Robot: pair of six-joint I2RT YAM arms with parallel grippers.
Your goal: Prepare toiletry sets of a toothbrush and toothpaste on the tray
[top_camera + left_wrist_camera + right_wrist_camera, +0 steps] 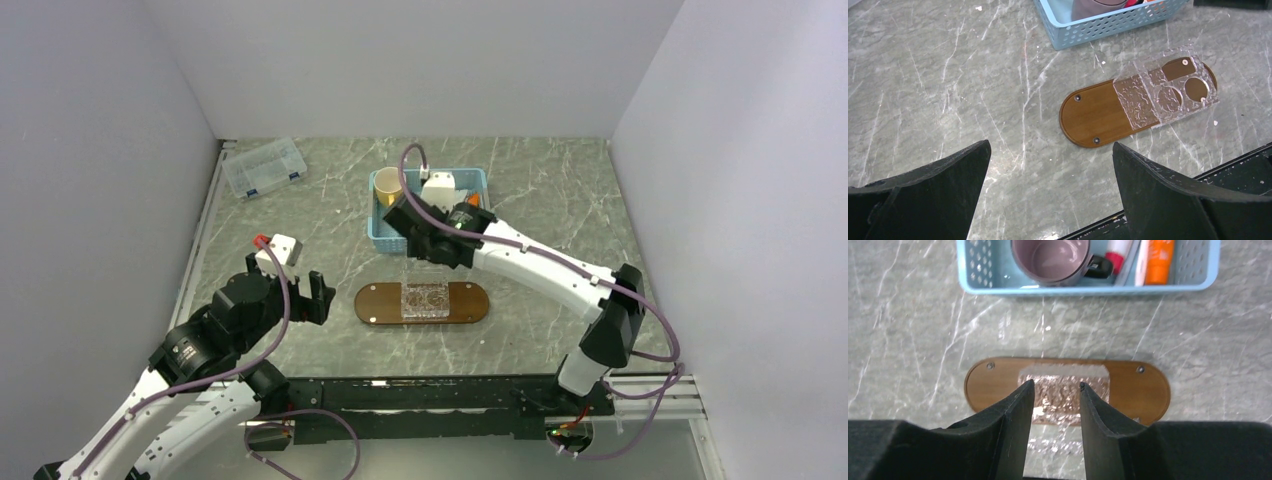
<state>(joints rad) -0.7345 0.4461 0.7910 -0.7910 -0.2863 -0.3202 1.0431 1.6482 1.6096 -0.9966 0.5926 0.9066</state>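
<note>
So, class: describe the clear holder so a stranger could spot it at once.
Start at the light-blue basket at the table's middle. Just on its near side lies a dark brown oblong tray; the clear holder sits on its centre. Unlike everything nearby, it is transparent, ripple-textured, with two round holes.

Bare desk (300, 200) lies open left and right of the tray (378, 303); a clear holder (427, 300) covers its middle (both rounded ends bare), while the right arm (530, 258) hangs over the gap between tray and blue basket (378, 225).
</note>
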